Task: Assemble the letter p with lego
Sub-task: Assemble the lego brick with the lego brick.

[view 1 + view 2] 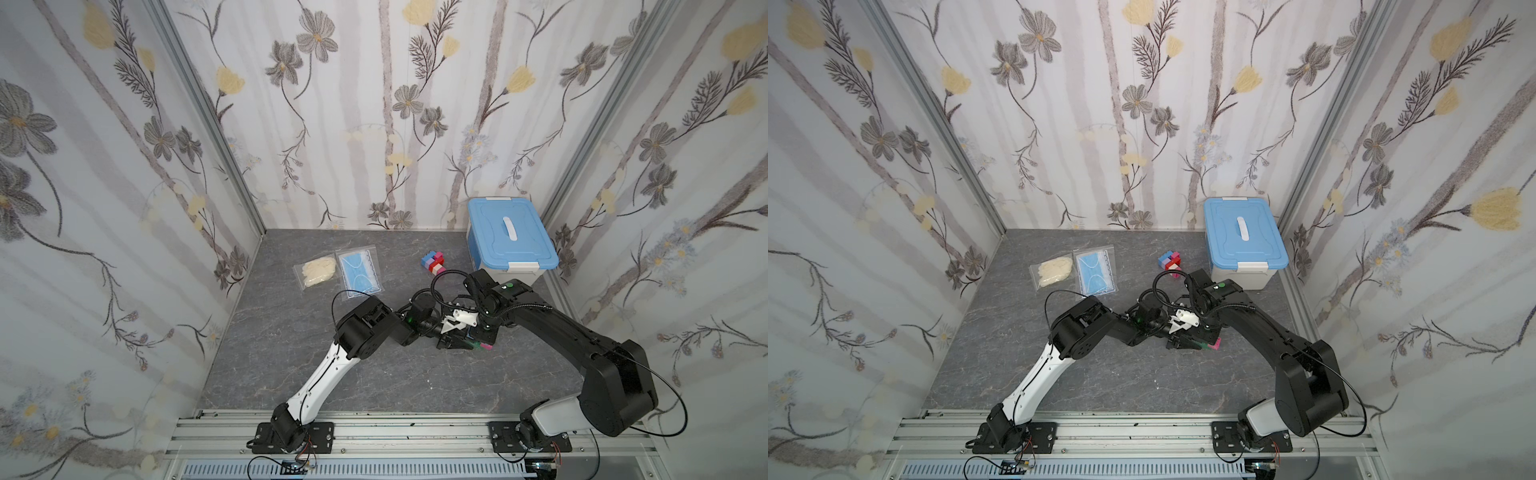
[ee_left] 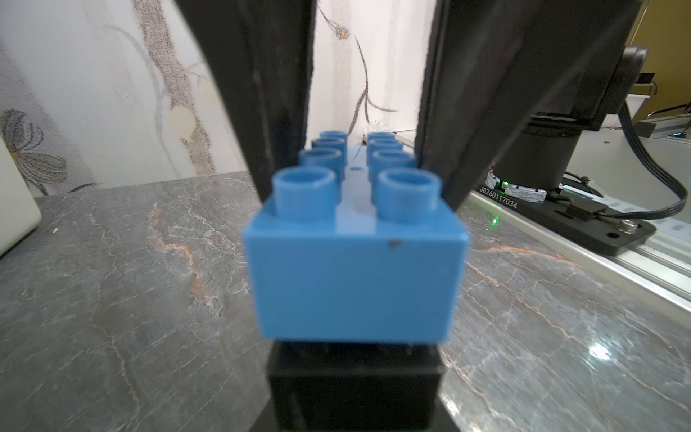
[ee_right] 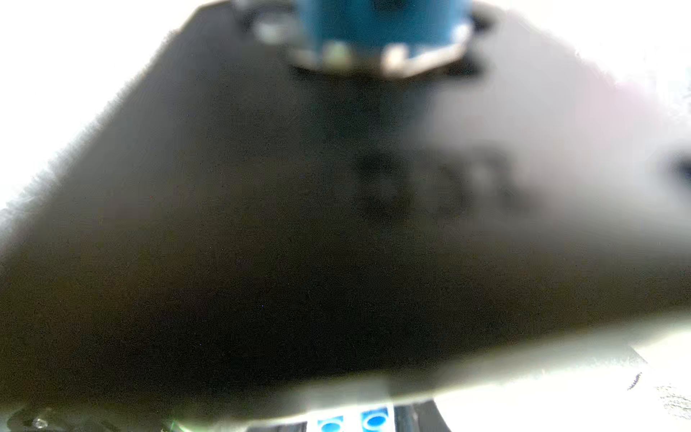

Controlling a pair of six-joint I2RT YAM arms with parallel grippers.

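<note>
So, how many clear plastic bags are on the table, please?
2: the cream-filled bag and the blue mask bag, side by side left of the loose bricks; none apparently hidden.

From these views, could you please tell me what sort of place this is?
Likely a robot-training cell: floral-papered panel walls in aluminium frames, left arm and right arm bolted to a metal rail, and a marble-look tabletop holding lego.

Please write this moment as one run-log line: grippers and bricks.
left gripper: shut on black brick | blue brick: atop black brick | right gripper: shut on blue brick | other bricks: clustered near blue-lidded box
</note>
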